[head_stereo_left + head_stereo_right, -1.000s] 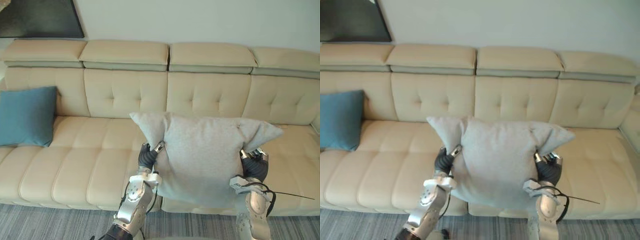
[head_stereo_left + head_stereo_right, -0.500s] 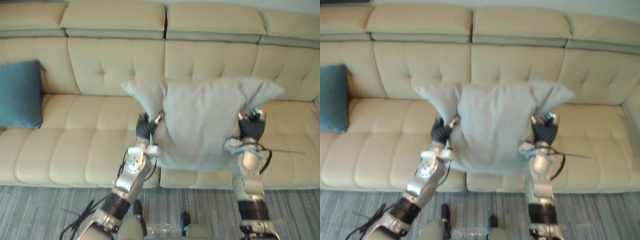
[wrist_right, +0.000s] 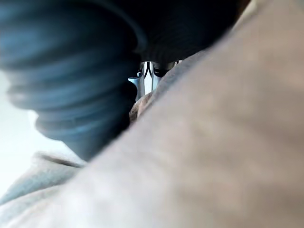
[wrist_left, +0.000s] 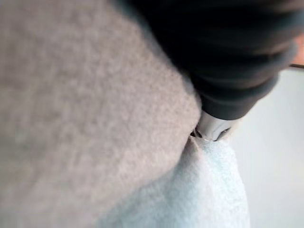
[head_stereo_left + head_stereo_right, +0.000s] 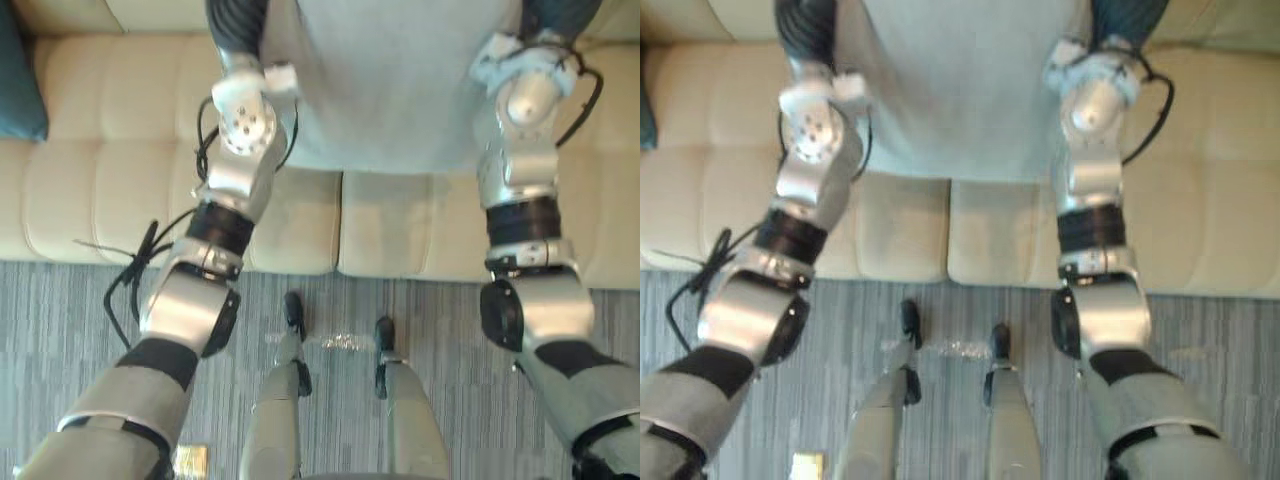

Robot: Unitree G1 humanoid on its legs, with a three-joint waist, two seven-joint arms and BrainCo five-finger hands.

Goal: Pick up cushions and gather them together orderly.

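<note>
The left hand (image 5: 238, 22) sits against the left side of the grey cushion (image 5: 385, 85), its dark ribbed cover hard up to the cloth. In its own wrist view the hand sinks into the fabric, which puckers into a fold there. It is clamped on the cushion, not merely pressing.

The right hand (image 5: 558, 14) is against the opposite side of the same cushion, at about the same height as the left. Its wrist view shows the ribbed cover close against the grey cloth. It grips the cushion too.

The cushion hangs between the two hands and spans the whole gap from one to the other. It is light grey, soft and finely woven. Its face is smooth and its lower edge is gently rounded below the hands. It is held off the seat of the cream sofa (image 5: 100, 170), which lies behind and beneath it.

A blue cushion (image 5: 14, 85) rests on the sofa well apart from the left hand, on its outer side. Grey striped carpet (image 5: 440, 330) lies before the sofa.
</note>
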